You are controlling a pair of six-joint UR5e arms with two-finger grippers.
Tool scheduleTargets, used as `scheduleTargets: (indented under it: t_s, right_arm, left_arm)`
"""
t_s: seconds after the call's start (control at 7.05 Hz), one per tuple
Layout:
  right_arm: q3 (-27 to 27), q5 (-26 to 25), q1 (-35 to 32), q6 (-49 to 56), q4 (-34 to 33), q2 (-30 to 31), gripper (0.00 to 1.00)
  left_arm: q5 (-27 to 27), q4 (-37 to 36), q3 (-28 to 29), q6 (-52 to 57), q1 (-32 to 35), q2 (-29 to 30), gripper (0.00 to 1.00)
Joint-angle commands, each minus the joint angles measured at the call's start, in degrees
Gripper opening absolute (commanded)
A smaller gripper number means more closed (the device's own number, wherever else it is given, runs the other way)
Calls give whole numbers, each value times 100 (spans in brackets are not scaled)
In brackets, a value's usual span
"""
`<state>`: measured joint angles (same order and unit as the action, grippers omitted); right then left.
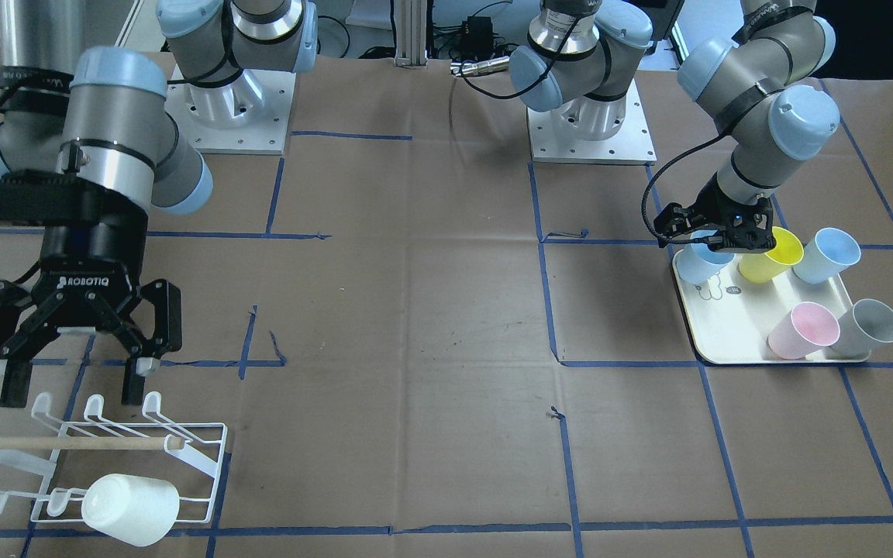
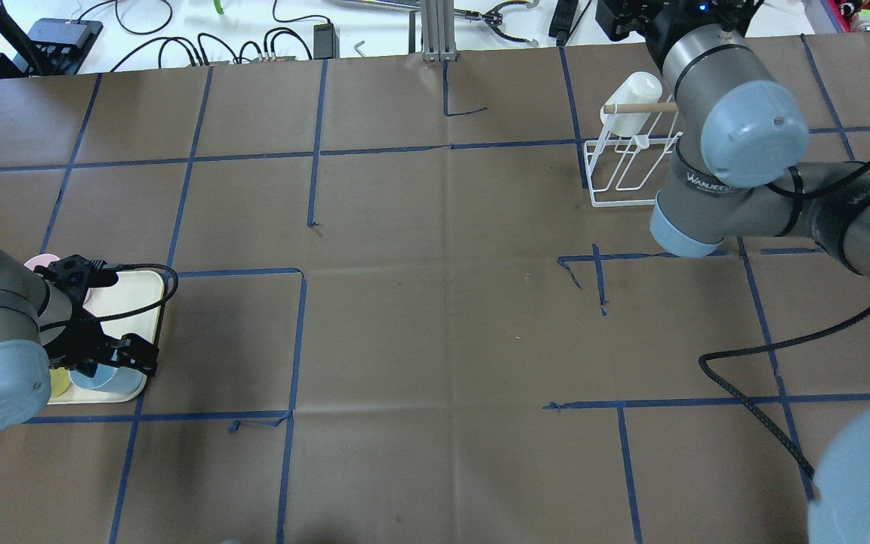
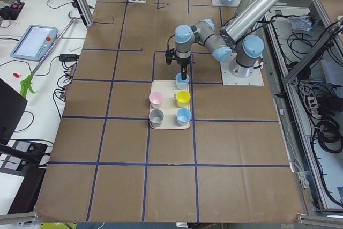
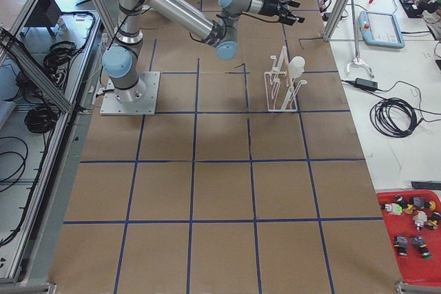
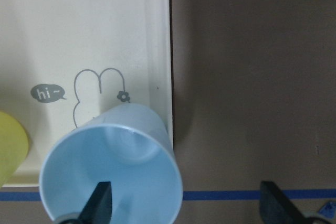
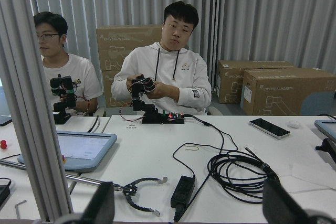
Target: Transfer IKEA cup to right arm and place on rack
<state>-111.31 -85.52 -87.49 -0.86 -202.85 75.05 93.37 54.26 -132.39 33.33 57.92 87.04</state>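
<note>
A pale-blue IKEA cup (image 5: 113, 171) stands upright at the corner of the cream bear tray (image 5: 79, 35). My left gripper (image 5: 186, 205) is open and straddles the cup's wall, with one finger inside the cup and the other outside over the brown table. From across the table this gripper (image 1: 714, 240) hangs over that cup (image 1: 698, 263). My right gripper (image 1: 74, 386) is open and empty held high, pointing level out past the white wire rack (image 1: 198, 457). A white cup (image 1: 132, 508) lies on one of the rack's prongs.
Yellow (image 1: 770, 256), blue (image 1: 826, 256), pink (image 1: 803, 329) and grey (image 1: 869, 325) cups share the tray (image 1: 725, 325). Blue tape lines cross the brown table. Two people sit behind a white desk with cables (image 6: 231, 166) in the right wrist view.
</note>
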Motion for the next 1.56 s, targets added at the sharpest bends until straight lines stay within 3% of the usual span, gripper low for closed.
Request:
scheduleTargets:
  t_s: [0.0, 0.28, 0.57, 0.85, 1.28, 1.42]
  right_arm:
    - [-896, 44, -145, -1050, 263, 1079, 100]
    - [-1261, 804, -260, -2176, 194, 1380, 100]
    - [-1357, 1422, -383, -3667, 184, 1399, 100]
    - [-1428, 1433, -383, -5740, 167, 1390, 100]
    - [-1516, 1598, -392, -6862, 149, 1399, 100]
    - [-1673, 1782, -383, -7327, 53, 1399, 100]
  left_arm:
    - [23, -3, 46, 94, 0, 15, 51]
    - [330, -3, 99, 77, -9, 32, 3]
    - [322, -21, 212, 103, -18, -11, 0]
    - [270, 511, 912, 86, 70, -38, 0]
    - [-178, 2364, 3176, 7, 1182, 154, 0]
    - [-614, 2570, 3845, -28, 1578, 364, 0]
